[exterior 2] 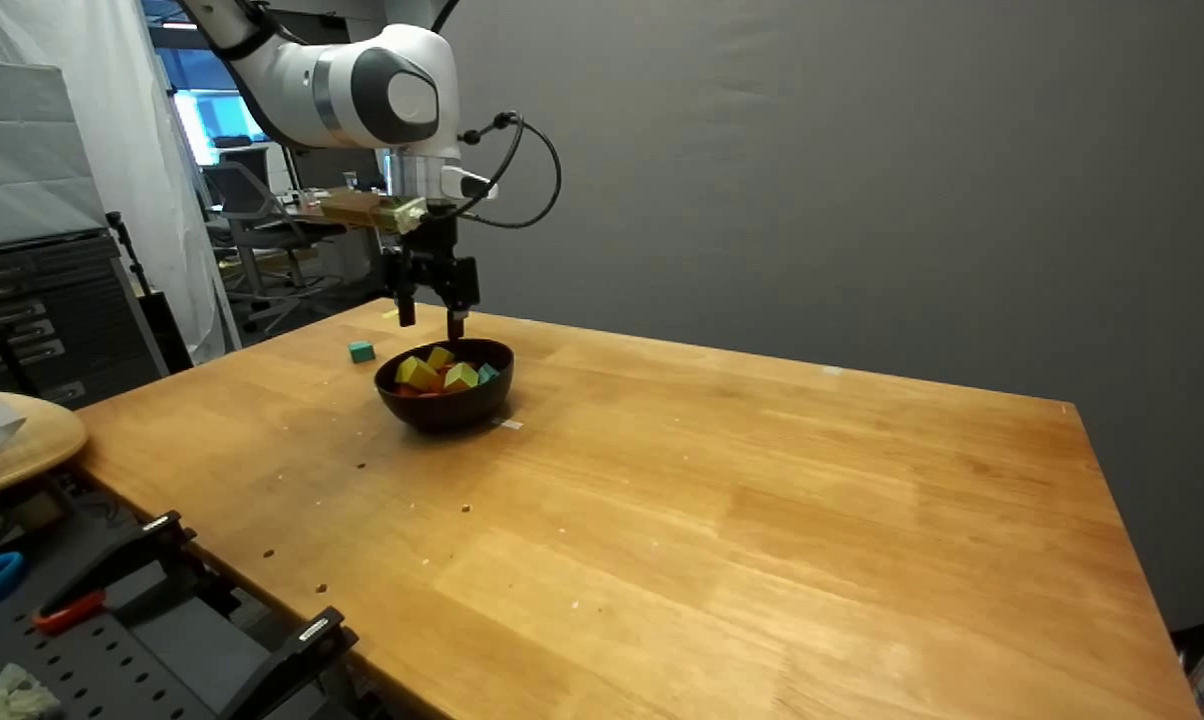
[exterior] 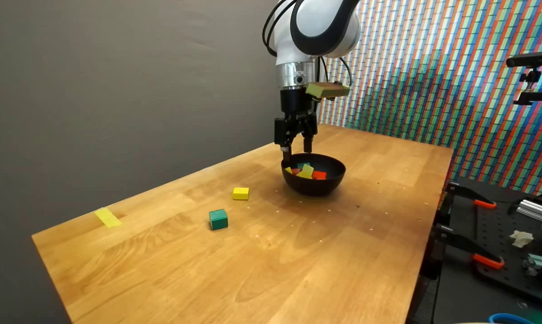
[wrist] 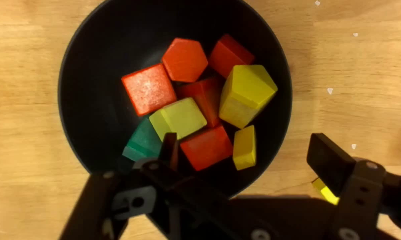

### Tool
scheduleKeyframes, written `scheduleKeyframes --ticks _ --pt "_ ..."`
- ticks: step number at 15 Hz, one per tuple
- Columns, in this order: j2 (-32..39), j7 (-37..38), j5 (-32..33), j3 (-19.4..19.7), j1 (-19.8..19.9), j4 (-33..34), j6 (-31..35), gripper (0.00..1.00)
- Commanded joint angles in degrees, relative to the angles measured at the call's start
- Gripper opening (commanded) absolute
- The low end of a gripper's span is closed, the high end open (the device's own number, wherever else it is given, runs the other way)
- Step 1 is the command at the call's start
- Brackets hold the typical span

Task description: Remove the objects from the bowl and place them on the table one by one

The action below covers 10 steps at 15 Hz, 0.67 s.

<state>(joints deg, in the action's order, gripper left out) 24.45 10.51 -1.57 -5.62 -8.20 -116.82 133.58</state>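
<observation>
End effector [exterior: 297, 156] hangs over the edge of the bowl [exterior: 313, 188], its fingers [wrist: 330, 163] spread well apart and holding nothing, as both exterior views show. In the wrist view the line between the fingertips crosses a slim yellow block [wrist: 244, 147] lying in the bowl near its side, and the next pick seems to turn on that. The block's long axis runs up and down that view, roughly square to the way the fingers would close, so they could probably pinch its narrow width. Just beside it, a red block [wrist: 206, 146] slants toward the view's upper right; farther in, a chunkier yellow block [wrist: 248, 91] leans with its flat end turned upward. One finger shows over the blocks [wrist: 179, 118], its partner past the bowl's edge above the bench [exterior: 271, 261], so a straight drop might straddle that edge. With a loose yellow block [exterior: 241, 193] and a loose green block [exterior: 219, 219] apart on the bench, the job looks only partly done
</observation>
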Motion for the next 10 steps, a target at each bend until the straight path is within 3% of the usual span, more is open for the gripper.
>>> scheduleKeyframes --ticks 1,10 --pt "1.6 -1.5 -1.2 -0.2 0.2 0.7 0.0 1.0" --pt "5.8 -3.0 -6.9 -0.8 1.9 -0.3 1.6 1.0"
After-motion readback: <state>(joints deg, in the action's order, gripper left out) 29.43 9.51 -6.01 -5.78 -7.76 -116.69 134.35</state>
